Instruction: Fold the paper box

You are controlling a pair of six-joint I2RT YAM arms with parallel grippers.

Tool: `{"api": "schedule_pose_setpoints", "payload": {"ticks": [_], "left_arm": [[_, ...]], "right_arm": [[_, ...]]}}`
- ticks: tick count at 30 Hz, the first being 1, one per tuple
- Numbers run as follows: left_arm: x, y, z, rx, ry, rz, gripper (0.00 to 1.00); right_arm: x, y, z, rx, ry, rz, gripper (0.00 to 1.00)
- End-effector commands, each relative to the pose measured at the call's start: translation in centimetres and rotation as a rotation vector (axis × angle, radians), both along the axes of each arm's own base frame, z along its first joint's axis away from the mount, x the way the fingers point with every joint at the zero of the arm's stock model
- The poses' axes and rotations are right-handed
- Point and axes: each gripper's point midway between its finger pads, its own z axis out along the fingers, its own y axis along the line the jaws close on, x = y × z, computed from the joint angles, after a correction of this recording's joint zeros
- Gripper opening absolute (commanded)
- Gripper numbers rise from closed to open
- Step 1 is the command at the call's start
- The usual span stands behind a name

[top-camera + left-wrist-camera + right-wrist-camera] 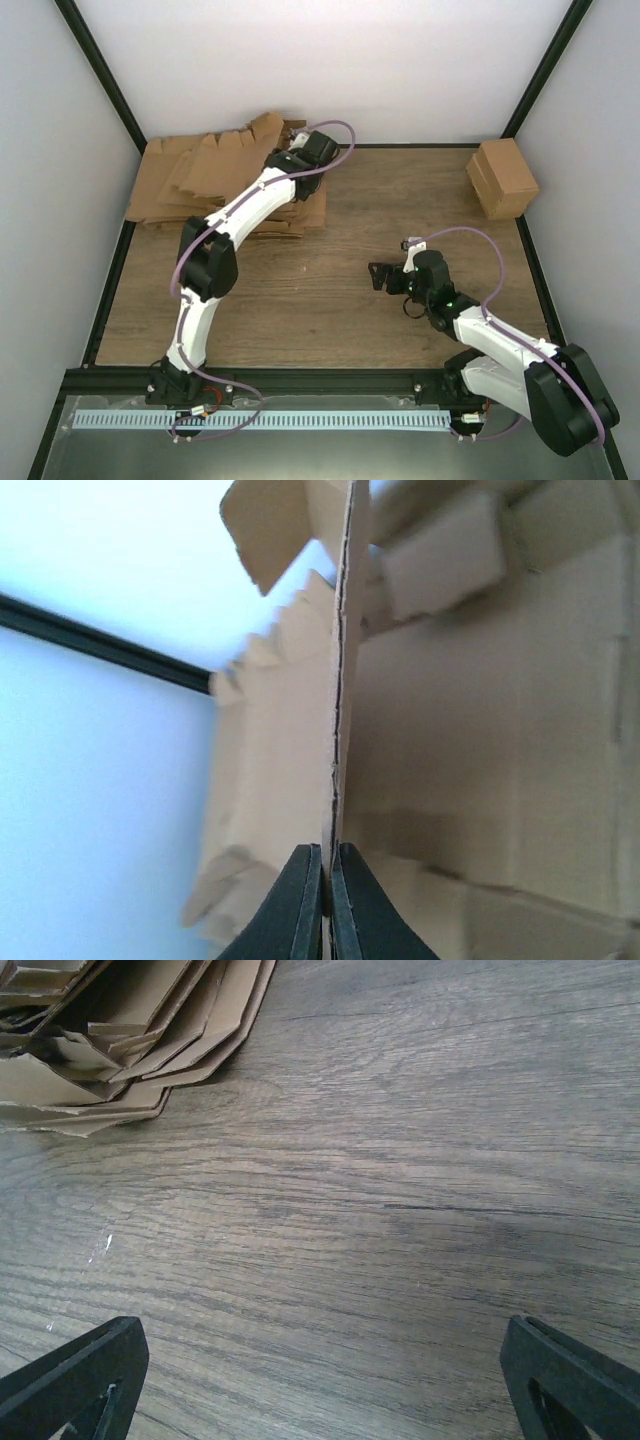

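Pinching the paper box (pixel 341 660) by one edge with the left gripper (pixel 327 858), shut right down on the thin brown sheet, seen edge-on and rising straight from between the black fingers (pixel 300 905). Found at the far left of the bench (pixel 330 240), at the top of the pile (pixel 190 185) of flat cardboard sheets, with flaps and tabs fanned out beyond. Cannot tell from the overhead view how far lifted off that pile. Holding nothing in the right gripper (pixel 325 1360), spread wide and low over bare wood toward the middle right, well apart from the sheet and from the blocky carton (pixel 503 178) at the far right corner. Likely to handle light and thin: stiff across the flat panels, floppy along the scored creases, easy to dent where pinched. Probably slides off its neighbours readily, yet may drag a second sheet along. Better taken on a solid panel edge close to a crease than on a small tab, since apt to droop and swing from a single pinch. Calls for a second hold from the opposite side before any fold.
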Motion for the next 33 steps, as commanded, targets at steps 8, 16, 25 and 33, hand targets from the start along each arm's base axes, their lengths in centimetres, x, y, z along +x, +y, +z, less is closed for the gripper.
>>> {"api": "schedule_pose_setpoints", "payload": {"ticks": [8,16,25,33], "left_arm": [[-9.6,1.2,16.0,-0.014,-0.169,-0.048,0.04],[-20.1,-13.4,5.6,-0.565,0.280,-0.376,0.04],[-25.5,-19.1,1.4,-1.020,0.463,-0.539,1.00],[-19.8,-11.1,2.9,-1.098,0.332,-0.404,1.00]], "right_arm": [[0.2,0.1,0.9,0.009,-0.033,-0.010,1.00],[0.1,-0.3,1.4,0.003,-0.035,-0.028,1.00],[0.0,-3.1,2.9,-0.033,0.137,-0.240,1.00],[-1.0,-1.0,2.1,0.044,0.299,-0.187,1.00]]}}
